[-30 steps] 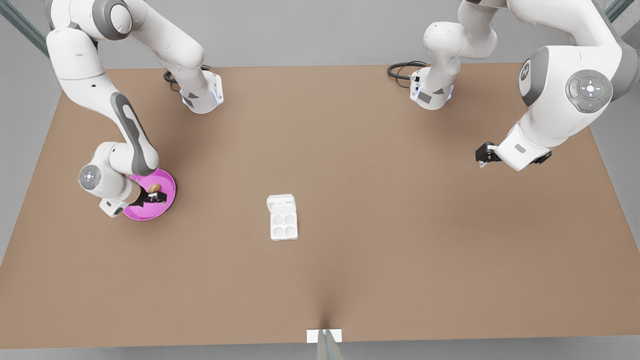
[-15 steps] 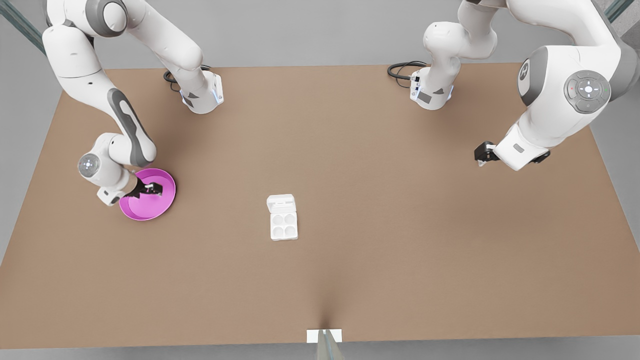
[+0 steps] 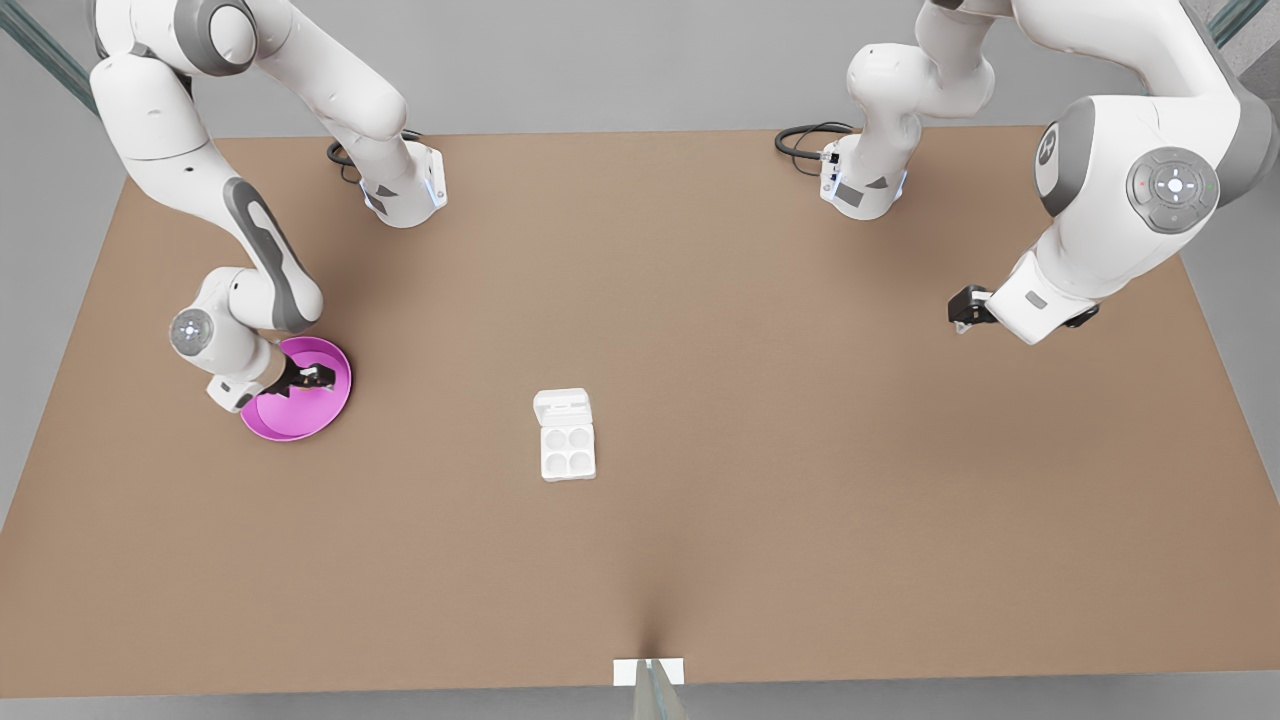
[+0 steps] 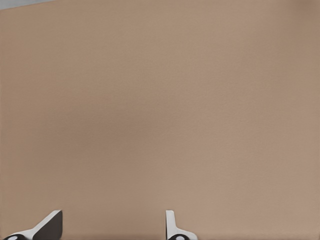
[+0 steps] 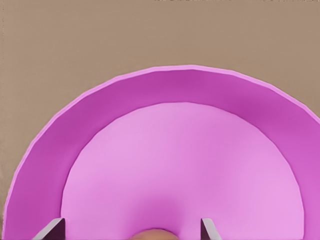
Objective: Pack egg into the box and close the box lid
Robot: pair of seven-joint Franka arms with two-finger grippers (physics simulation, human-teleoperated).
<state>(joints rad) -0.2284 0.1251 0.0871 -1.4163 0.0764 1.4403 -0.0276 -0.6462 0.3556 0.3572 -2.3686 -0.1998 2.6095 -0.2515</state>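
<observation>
My right gripper (image 3: 314,377) hangs low over the magenta plate (image 3: 290,415) at the front view's left. Its fingers (image 5: 56,228) stand wide apart, open, with the tan egg's top (image 5: 152,234) just showing between them. In the front view the gripper covers the egg. The white box (image 3: 567,451) lies mid-table with its four cups bare, and the box lid (image 3: 563,406) is folded flat open on the far side. My left gripper (image 3: 962,308) waits open above bare table at the front view's right, far from the box, with its fingertips (image 4: 50,226) apart.
The magenta plate (image 5: 100,110) rests near the table's edge on the front view's left. Both arm bases (image 3: 405,190) and a black cable (image 3: 805,140) stand along the far edge. A small white bracket (image 3: 648,671) sits at the near edge.
My right gripper has shifted over the egg on the plate, so the egg seen beside it a second ago is now covered in the front view. The left arm barely moved.
</observation>
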